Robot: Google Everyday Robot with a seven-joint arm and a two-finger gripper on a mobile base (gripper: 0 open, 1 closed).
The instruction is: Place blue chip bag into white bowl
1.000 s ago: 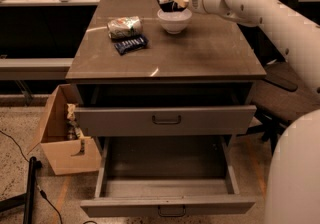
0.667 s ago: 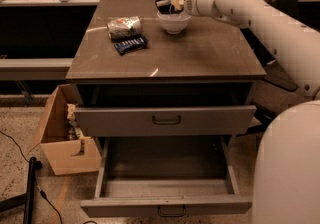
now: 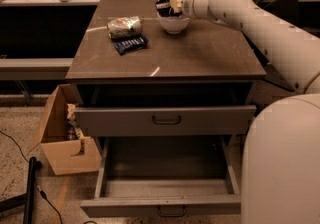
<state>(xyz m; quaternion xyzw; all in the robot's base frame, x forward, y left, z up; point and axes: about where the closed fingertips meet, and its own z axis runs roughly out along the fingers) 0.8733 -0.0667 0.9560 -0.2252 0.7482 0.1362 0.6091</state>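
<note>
The white bowl (image 3: 173,23) stands at the back middle of the brown cabinet top (image 3: 200,53). The blue chip bag (image 3: 165,0), dark blue with pale patches, sits upright in the bowl's mouth and sticks out above its rim. My gripper (image 3: 171,4) reaches in from the right and sits right over the bowl, against the bag. The white arm (image 3: 250,13) covers the bowl's right side.
A pale rolled bag (image 3: 124,26) and a small flat dark blue packet (image 3: 130,44) lie left of the bowl. Below, one drawer (image 3: 165,118) is slightly out and the bottom drawer (image 3: 165,188) is pulled far open. A cardboard box (image 3: 60,133) stands on the floor at left.
The gripper with the bag has shifted slightly left and a bit lower over the bowl. The arm has swung with it. Nothing else on the top moved.
</note>
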